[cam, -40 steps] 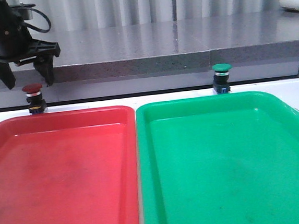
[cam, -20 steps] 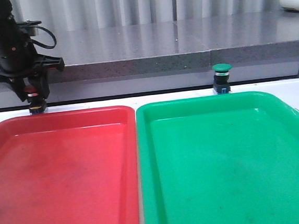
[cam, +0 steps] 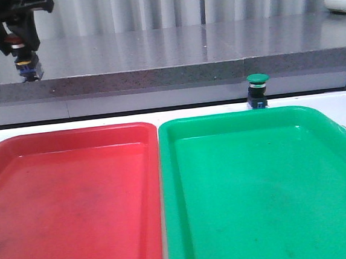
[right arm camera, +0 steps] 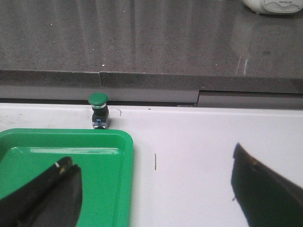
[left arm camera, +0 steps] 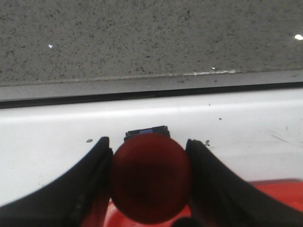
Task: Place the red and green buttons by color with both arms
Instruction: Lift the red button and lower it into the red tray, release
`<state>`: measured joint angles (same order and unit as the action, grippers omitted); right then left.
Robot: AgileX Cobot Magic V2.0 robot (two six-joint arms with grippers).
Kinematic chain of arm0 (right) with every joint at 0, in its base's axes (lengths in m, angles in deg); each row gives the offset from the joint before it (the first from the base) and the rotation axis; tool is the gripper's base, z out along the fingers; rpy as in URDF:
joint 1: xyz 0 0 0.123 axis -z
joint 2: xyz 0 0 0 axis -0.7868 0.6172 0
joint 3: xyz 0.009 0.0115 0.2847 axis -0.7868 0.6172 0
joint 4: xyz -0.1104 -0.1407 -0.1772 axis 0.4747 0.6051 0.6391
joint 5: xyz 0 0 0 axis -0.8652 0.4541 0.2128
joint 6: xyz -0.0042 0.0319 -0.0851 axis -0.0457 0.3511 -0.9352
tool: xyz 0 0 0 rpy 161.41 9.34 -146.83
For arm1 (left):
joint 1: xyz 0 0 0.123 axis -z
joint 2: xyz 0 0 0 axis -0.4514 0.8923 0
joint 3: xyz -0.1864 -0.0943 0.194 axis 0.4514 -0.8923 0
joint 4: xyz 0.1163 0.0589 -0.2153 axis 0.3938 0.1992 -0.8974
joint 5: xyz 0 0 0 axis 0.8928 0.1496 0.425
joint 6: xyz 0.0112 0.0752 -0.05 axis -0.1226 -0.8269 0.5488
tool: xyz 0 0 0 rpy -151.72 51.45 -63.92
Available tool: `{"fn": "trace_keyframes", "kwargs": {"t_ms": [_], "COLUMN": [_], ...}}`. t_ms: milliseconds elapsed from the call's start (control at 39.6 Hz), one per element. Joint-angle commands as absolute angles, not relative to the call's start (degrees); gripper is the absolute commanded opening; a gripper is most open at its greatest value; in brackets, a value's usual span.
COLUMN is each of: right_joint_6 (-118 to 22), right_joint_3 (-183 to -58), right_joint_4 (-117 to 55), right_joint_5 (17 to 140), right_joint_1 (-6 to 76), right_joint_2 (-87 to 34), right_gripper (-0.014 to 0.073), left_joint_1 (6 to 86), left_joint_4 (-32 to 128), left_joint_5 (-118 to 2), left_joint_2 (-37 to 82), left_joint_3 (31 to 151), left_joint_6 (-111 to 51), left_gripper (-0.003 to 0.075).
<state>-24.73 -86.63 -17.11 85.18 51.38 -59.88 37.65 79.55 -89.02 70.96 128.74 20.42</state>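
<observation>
The left gripper (cam: 23, 48) clamps the dark-red-capped button (left arm camera: 150, 178) high above the table behind the red plastic tray (cam: 71, 138). The green-capped button (cam: 257, 90) (untouched) stands behind the green tray (cam: 317, 114); right gripper (right arm camera: 156, 189) gapes.

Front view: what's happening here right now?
The left gripper is shut on the red button and holds it in the air, above the table beyond the red tray. The green button stands on the table just behind the green tray, untouched. The right gripper is open, short of the green button. Neither tray has a button in it.
</observation>
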Motion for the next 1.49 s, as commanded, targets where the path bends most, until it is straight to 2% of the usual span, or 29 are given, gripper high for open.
{"fn": "trace_keyframes", "kwargs": {"t_ms": [0,151,429,681,858,1261,1463], "right_joint_6": [-24.9,-24.9,-24.9,-24.9,-24.9,-24.9,-24.9], "right_joint_3": [-88.72,-88.72,-88.72,-88.72,-88.72,-88.72,-88.72], "right_joint_4": [-16.96,-16.96,-16.96,-16.96,-16.96,-16.96,-16.96], "right_joint_5": [80.85,80.85,80.85,80.85,80.85,80.85,80.85], "right_joint_1": [51.66,51.66,51.66,51.66,51.66,51.66,51.66], "right_joint_2": [-59.24,-59.24,-59.24,-59.24,-59.24,-59.24,-59.24], "right_gripper": [0.0652,0.0652,0.0652,0.0652,0.0652,0.0652,0.0652], "left_joint_1": [40.1,44.1,48.7,51.45,51.44,51.44,51.44], "left_joint_4": [79.59,79.48,78.78,75.36,75.49,75.49,74.91], "left_joint_5": [-82.81,-76.67,-76.08,-63.95,-63.4,-68.82,-68.45], "left_joint_2": [62.23,54.52,49.12,49.12,49.22,50.51,50.51], "left_joint_3": [122.88,109.12,91.73,82.72,81.71,81.71,81.71], "left_joint_6": [20.71,22.51,24.43,24.43,24.43,24.43,24.43], "left_gripper": [0.0083,0.0083,0.0084,0.0085,0.0091,0.0298,0.0494]}}
